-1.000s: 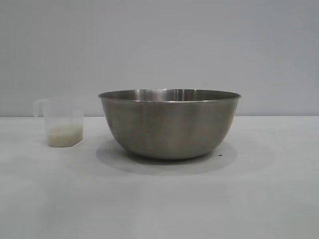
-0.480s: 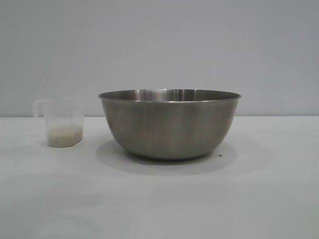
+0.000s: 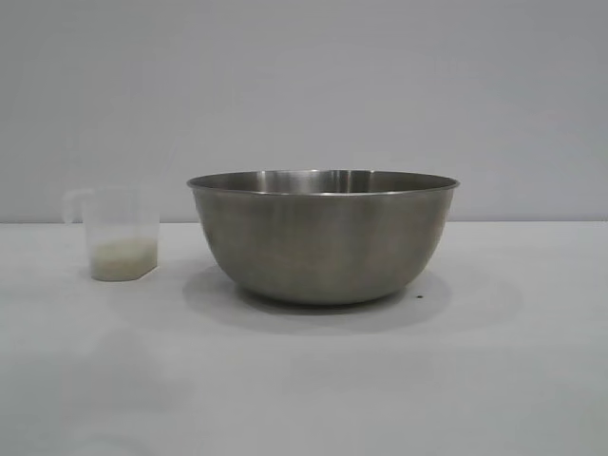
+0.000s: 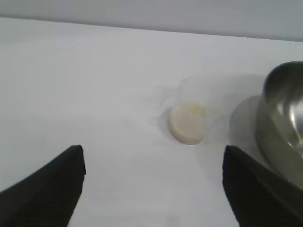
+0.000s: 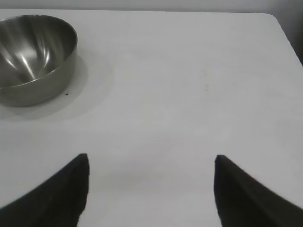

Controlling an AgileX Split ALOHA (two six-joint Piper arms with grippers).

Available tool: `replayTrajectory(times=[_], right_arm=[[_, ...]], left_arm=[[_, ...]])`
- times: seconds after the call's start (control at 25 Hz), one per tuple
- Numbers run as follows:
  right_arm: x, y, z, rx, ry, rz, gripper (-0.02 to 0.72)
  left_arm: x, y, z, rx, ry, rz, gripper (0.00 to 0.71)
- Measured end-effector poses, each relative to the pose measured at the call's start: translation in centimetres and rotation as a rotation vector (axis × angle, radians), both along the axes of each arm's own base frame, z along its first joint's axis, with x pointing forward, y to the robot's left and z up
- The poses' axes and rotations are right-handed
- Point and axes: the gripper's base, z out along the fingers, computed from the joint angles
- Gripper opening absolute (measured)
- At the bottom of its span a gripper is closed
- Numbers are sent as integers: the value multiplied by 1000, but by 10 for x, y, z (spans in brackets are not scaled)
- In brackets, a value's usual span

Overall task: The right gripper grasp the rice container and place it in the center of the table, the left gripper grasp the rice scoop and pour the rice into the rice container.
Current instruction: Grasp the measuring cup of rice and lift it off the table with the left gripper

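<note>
One rice container (image 3: pixel 323 237) stands on the table (image 3: pixel 304 380); one rice scoop (image 3: pixel 119 233) sits beside the rice container (one small heap of rice (image 3: pixel 123 256) inside). Two grippers appear.

Only fingertips of the robot show. The left gripper (image 4: pixel 154 187) has two matte black fingers (image 4: pixel 47 194) with a fine ribbed texture, broad at the base and narrowing to blunt tips, entering from 7 and 5 o'clock. The right gripper (image 5: pixel 151 189) shows two matching black, smoothly curved, wedge-shaped fingers (image 5: pixel 251 194).
</note>
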Motion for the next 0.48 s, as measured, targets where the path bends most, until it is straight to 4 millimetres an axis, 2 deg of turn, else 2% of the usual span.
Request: replayTrajectory(times=[0.2,0.48], right_arm=[[0,0,0,0,0,0,473],[0,0,0,0,0,0,473]], left_arm=[[-7,5,-12,10,-68,22,515],[4,2,-34,65,-30,12,515]])
